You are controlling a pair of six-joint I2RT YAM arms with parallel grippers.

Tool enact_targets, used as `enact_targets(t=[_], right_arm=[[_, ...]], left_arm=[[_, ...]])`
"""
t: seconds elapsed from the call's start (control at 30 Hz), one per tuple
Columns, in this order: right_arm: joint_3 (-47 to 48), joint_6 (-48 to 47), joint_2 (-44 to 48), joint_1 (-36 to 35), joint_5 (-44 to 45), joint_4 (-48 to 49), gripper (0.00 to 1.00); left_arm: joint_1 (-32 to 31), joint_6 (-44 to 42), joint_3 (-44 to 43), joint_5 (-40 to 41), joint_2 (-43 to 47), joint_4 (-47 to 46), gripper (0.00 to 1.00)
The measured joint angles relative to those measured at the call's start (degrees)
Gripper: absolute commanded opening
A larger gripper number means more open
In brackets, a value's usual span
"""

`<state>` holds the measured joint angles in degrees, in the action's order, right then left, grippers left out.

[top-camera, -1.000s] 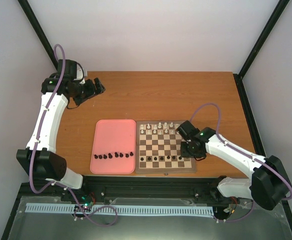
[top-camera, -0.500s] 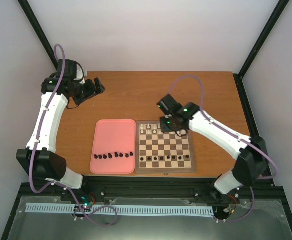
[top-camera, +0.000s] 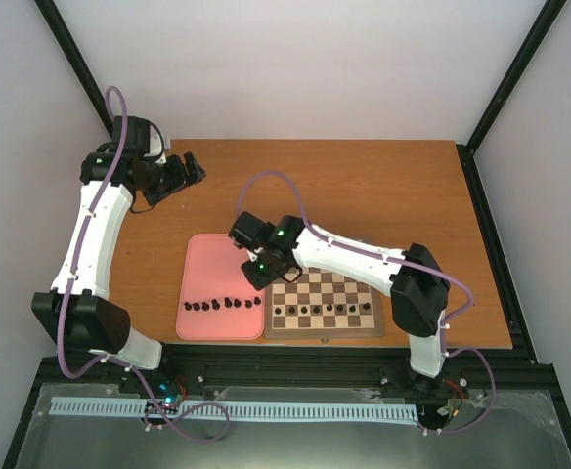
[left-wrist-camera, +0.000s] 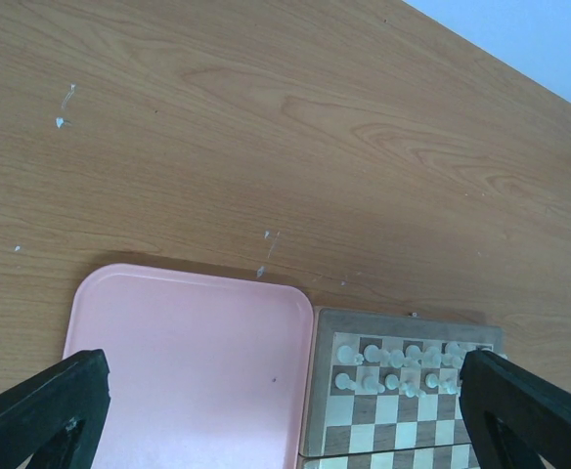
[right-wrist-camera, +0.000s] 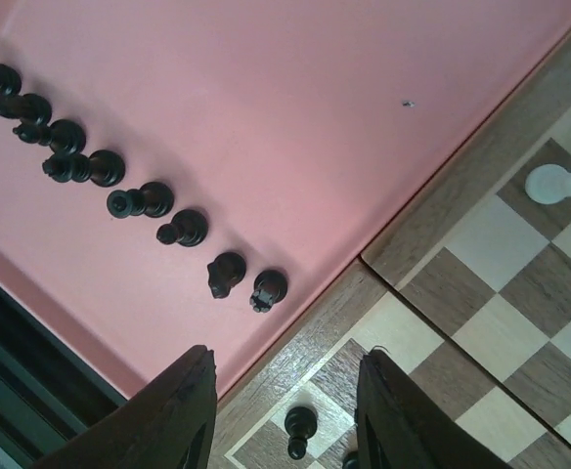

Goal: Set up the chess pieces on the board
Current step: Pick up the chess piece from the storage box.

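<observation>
Black pawns (top-camera: 323, 310) line the board's second row from the near edge; eight black pieces (right-wrist-camera: 139, 200) await on the pink tray (right-wrist-camera: 295, 117); right claw (right-wrist-camera: 285, 360) spread, empty.

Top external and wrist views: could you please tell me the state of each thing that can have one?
Left gripper: open, empty.
Right gripper: open, empty.
Small black chess pieces on the pink rectangular tray: eight in a row, not yet placed.
Black pieces on the square wooden chessboard: one row standing near its near edge.
Small white chess pieces: two rows at the far edge.
</observation>
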<state>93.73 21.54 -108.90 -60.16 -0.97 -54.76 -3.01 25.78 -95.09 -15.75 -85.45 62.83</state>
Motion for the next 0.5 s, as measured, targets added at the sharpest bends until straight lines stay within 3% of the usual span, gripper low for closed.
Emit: enact_targets(t=[0.5], right_arm=[[12.3, -6.8, -11.4, -4.0, -2.4, -4.3, 0.39]], left_arm=[[0.0, 0.0, 0.1, -0.2, 0.6, 0.0, 1.0]])
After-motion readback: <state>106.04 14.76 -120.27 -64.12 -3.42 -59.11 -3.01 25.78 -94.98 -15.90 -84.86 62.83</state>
